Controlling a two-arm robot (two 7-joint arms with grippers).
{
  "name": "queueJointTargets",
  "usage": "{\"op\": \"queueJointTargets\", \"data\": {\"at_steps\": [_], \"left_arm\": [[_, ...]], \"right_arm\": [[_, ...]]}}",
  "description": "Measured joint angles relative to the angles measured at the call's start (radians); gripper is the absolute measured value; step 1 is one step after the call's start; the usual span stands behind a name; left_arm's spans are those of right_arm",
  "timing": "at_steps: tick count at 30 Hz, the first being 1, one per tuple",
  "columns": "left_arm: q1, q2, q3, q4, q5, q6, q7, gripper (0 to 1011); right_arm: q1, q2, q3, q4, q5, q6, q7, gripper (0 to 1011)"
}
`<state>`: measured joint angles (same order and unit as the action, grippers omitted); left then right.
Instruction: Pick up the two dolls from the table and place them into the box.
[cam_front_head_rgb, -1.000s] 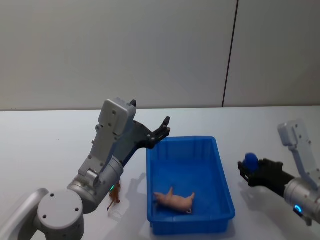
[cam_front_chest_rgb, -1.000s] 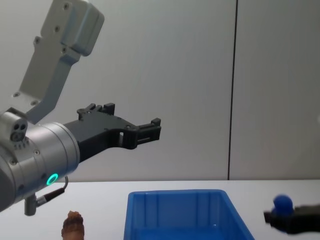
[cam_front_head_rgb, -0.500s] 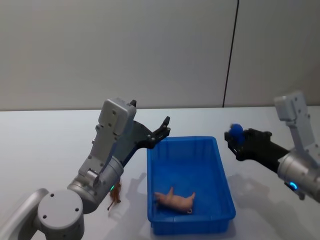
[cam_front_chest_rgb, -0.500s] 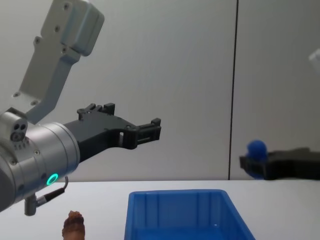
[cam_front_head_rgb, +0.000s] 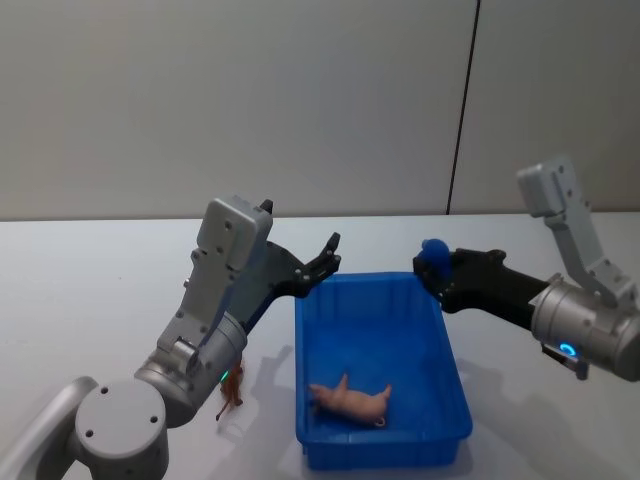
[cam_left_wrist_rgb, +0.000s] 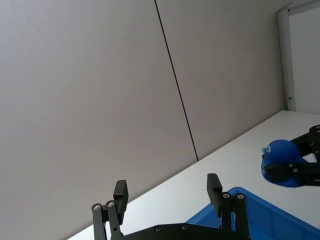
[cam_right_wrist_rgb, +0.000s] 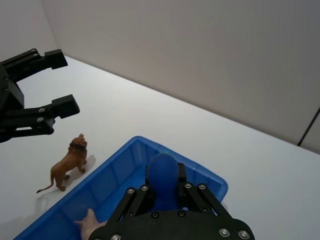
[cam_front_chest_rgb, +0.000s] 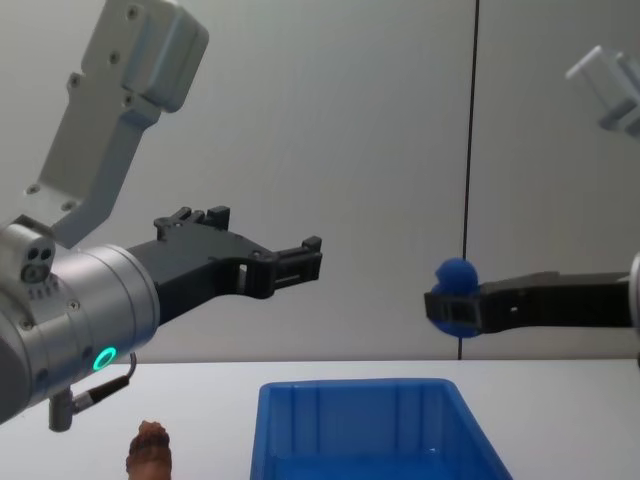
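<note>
The desk (cam_front_head_rgb: 100, 270) carries the box (cam_front_head_rgb: 380, 452) near its middle, long side running away from me. My left arm hangs raised beside the box's far left corner, and the left pincer (cam_front_head_rgb: 331, 254) is spread wide with nothing in it. My right arm reaches in from the right. The right pincer (cam_front_head_rgb: 437, 268) is clamped on a small blue doll (cam_front_head_rgb: 433, 252) and is held high over the box's far right corner, roughly above the rim.

The pig (cam_front_head_rgb: 350, 400) already lies on its side on the box floor, toward the near end. The lion (cam_right_wrist_rgb: 67, 165) stands on the desk just left of the box, under my left arm, not yet picked up.

I judge the step in hand to be dropping the right arm's load into the box. To do that well, I'd move it inward until it sits over the open floor at the far end, not over the rim. Then I'd lower it below the rim before spreading the fingers, because a doll let go from this height would likely bounce out or roll. The far end also keeps it clear of the pig.

After that comes the lion, and the left pincer is closest. It needs a straight descent, fingers either side of the body, clear of the box wall.
</note>
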<state>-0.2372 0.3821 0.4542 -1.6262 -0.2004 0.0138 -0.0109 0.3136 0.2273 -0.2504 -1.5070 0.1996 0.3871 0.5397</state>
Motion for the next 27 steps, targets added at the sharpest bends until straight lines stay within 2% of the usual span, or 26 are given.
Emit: {"op": "queueJointTargets", "data": {"at_steps": [12,15,18,27], "left_arm": [[0.0,0.0,0.0,0.0,0.0,0.0,0.0,1001],[0.0,0.0,0.0,0.0,0.0,0.0,0.0,1001],[0.0,0.0,0.0,0.0,0.0,0.0,0.0,1001],[0.0,0.0,0.0,0.0,0.0,0.0,0.0,1001]], "right_arm": [[0.052,-0.017,-0.022,0.053,-0.002,0.144,0.083,161],[0.062,-0.021,-0.027,0.066,-0.005,0.17,0.098,232],[0.077,-0.026,-0.034,0.089,-0.013,0.209,0.119,350],[0.097,-0.032,-0.045,0.12,-0.023,0.261,0.148,636]]}}
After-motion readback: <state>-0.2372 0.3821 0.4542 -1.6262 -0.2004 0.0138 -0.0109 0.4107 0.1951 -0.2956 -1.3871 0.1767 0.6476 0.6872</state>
